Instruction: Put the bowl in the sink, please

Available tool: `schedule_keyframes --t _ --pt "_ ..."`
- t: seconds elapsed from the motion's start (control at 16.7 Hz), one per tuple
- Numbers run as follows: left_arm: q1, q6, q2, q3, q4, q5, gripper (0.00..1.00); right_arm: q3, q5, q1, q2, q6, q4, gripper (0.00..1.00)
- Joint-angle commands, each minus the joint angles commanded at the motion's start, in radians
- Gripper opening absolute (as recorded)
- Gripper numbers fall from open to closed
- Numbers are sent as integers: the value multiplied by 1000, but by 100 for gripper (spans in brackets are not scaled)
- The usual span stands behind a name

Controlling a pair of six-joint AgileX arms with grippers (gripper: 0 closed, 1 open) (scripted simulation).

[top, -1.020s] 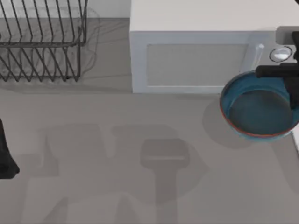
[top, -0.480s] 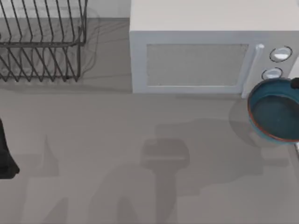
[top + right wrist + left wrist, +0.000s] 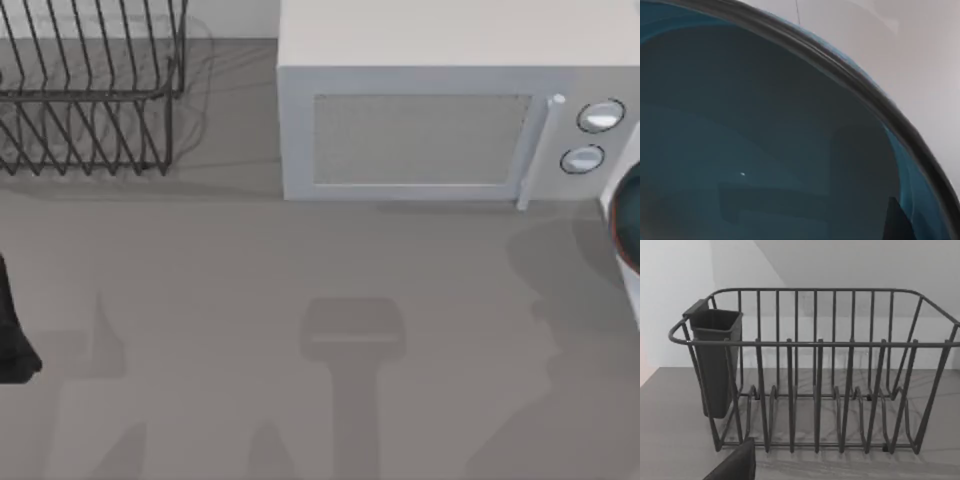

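The grey surface (image 3: 300, 300) carries a white microwave (image 3: 440, 120) at upper centre and a wire dish rack (image 3: 90, 90) at upper left. The bowl (image 3: 630, 220) sits at the right edge, just beside the microwave's knobs, above the sink (image 3: 634, 295) rim. The left arm (image 3: 12, 330) rests at the left edge. Whether either arm's jaws are apart or together, I cannot tell.

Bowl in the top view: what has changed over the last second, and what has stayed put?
The bowl has travelled steadily toward the table's right side, from in front of the microwave's knobs to the top view's right edge, where a sliver remains. The dark right gripper seen above it earlier has left that view. The microwave, dish rack and left arm have not moved.
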Motion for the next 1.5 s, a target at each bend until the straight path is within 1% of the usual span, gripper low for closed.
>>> schedule_keyframes --t 0.18,0.36,0.48,0.6,0.72,0.84,1.2,1.32,1.5 --pt "0 0 0 0 0 0 100 -117 -48 -83 -25 -25 354 0" --pt "0 0 0 0 0 0 100 -192 -87 -142 -67 -38 668 0" --pt "0 0 0 0 0 0 100 -221 -108 -169 -101 -39 835 0" --pt "0 0 0 0 0 0 100 -237 -124 -188 -134 -36 962 0" --pt "0 0 0 0 0 0 100 -244 -134 -200 -162 -32 1047 0" --pt "0 0 0 0 0 0 100 -247 -139 -204 -179 -28 1088 0" --pt "0 0 0 0 0 0 100 -244 -139 -199 -176 -26 1094 0" --pt "0 0 0 0 0 0 100 -255 -145 -197 -143 -17 1118 0" --pt "0 0 0 0 0 0 100 -283 -157 -189 -28 6 1209 0"
